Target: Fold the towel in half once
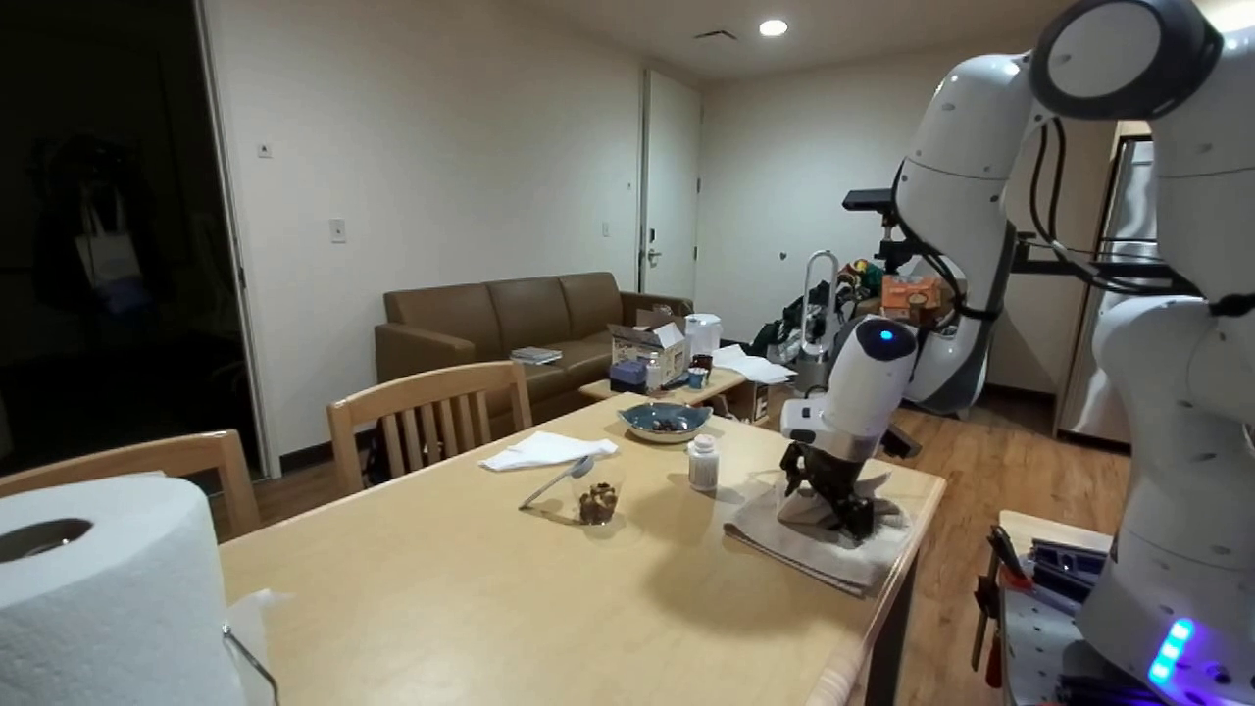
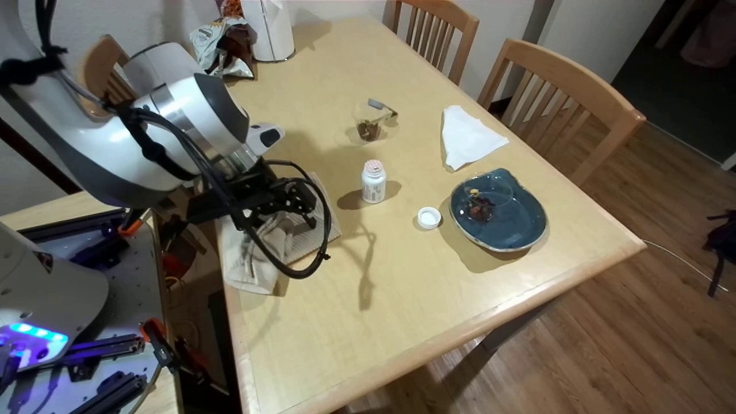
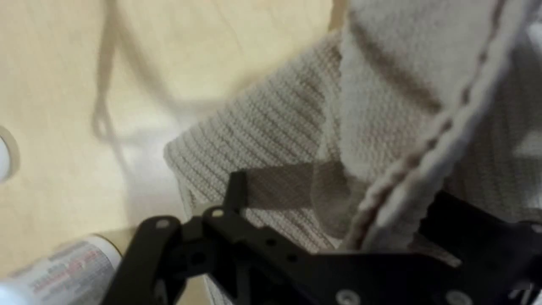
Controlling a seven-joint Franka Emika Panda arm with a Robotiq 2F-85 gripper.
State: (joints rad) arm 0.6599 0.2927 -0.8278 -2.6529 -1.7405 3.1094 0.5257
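The end effector (image 3: pixel 338 199) is gaping over the towel (image 3: pixel 262 135), whose flap (image 3: pixel 394 110) is slanting toward one o'clock in wrist view: folding seemingly begun, flattening remaining.

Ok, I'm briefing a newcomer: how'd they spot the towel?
Find the big wooden table, then its side nearest the robot's base. The towel lies there, partly beneath the gripper; its ribbed, greyish knit sets it apart from the white napkin.
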